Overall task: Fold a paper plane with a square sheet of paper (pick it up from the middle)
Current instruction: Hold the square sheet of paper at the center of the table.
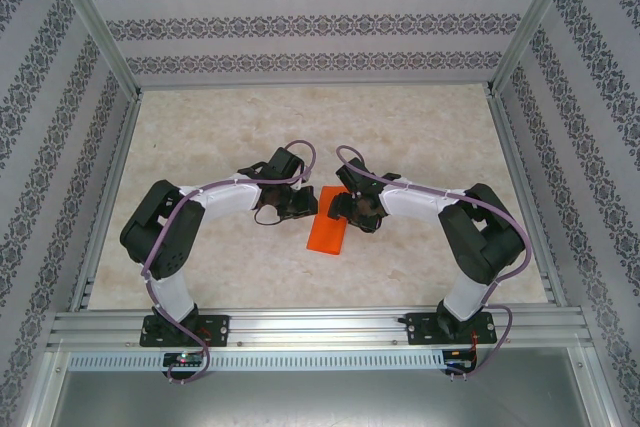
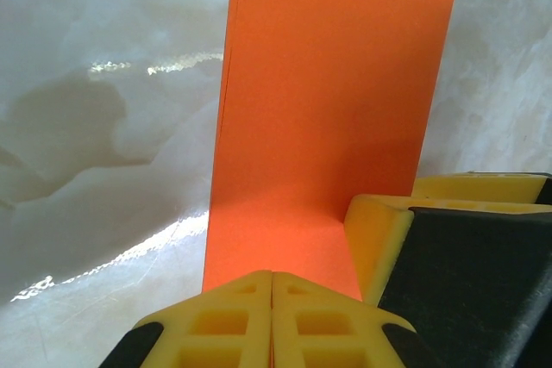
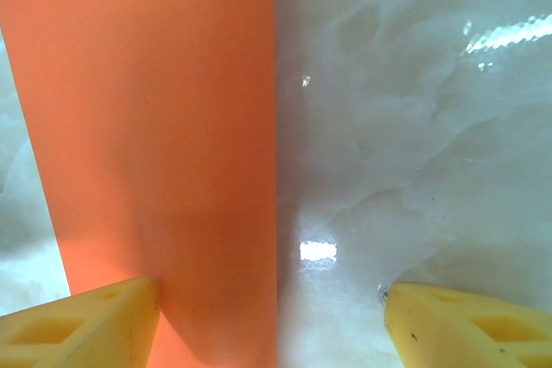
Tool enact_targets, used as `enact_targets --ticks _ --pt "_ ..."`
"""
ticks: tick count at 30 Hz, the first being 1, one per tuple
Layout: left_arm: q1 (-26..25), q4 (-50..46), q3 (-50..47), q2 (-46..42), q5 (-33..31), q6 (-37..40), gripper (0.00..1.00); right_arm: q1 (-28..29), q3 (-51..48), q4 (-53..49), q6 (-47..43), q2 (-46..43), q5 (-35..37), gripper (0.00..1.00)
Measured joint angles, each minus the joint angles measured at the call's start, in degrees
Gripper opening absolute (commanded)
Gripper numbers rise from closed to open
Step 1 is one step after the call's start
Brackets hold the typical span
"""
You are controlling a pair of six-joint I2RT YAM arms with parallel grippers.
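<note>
The left gripper [image 2: 272,289] has its two yellow fingers [image 2: 226,327] pressed together, just above the one orange sheet of paper [image 2: 328,109]. The right gripper [image 3: 272,295] has its two fingers [image 3: 82,327] wide apart, one just beside the paper. The paper is thin, smooth and folded into a long strip. It sits in the middle of the shiny, stone-look bench [image 1: 420,137], between the two arms [image 1: 225,195].

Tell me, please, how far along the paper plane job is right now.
Done: the square sheet of paper lies as a narrow strip, apparently folded once in half; the left wrist view shows a doubled edge. In hand: the left gripper is shut, empty, just above it, and the right gripper is open astride one long edge. Left: nose and wing folds; no dart shape yet.
</note>
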Motion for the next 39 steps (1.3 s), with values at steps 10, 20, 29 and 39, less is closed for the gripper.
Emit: enact_targets --ticks 10,20,29,39 --pt "0.0 0.0 0.13 0.37 1.29 0.02 0.09 0.0 0.83 -1.11 -0.63 0.57 0.15 0.73" --pt "-0.09 0.44 1.97 4.5 2.91 0.0 0.09 0.02 1.11 -1.44 -0.63 1.03 0.17 0.73" --pt "-0.5 1.99 3.21 8.13 4.09 -0.42 0.09 0.09 1.64 -2.08 -0.63 1.51 0.24 0.73" --pt "-0.83 2.14 3.21 8.46 3.61 -0.37 0.05 0.17 1.84 -2.19 -0.66 0.74 0.37 0.75"
